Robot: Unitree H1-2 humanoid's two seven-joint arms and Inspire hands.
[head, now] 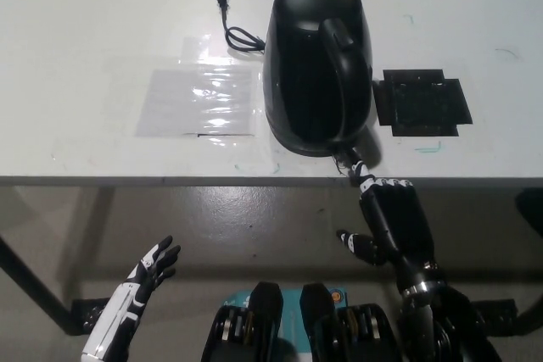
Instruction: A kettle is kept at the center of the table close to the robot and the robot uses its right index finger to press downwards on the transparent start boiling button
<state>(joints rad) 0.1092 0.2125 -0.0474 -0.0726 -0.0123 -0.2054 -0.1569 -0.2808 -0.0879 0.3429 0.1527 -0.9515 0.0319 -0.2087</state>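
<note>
A black kettle (318,61) stands on the white table (102,23), near its front edge at the centre, handle toward me. The start button at the handle's base (346,153) is small and hard to make out. My black right hand (386,218) reaches up from below the table edge, its other fingers curled and one finger stretched out; that fingertip (354,163) touches the kettle's base by the button. My white left hand (146,281) rests low at the lower left, below the table, fingers spread and holding nothing.
A black cord (235,30) with a plug lies behind the kettle's left side. A clear plastic sheet (199,101) is taped flat on the table to the left. A black square pad (422,102) lies to the kettle's right. Grey floor shows below the table edge.
</note>
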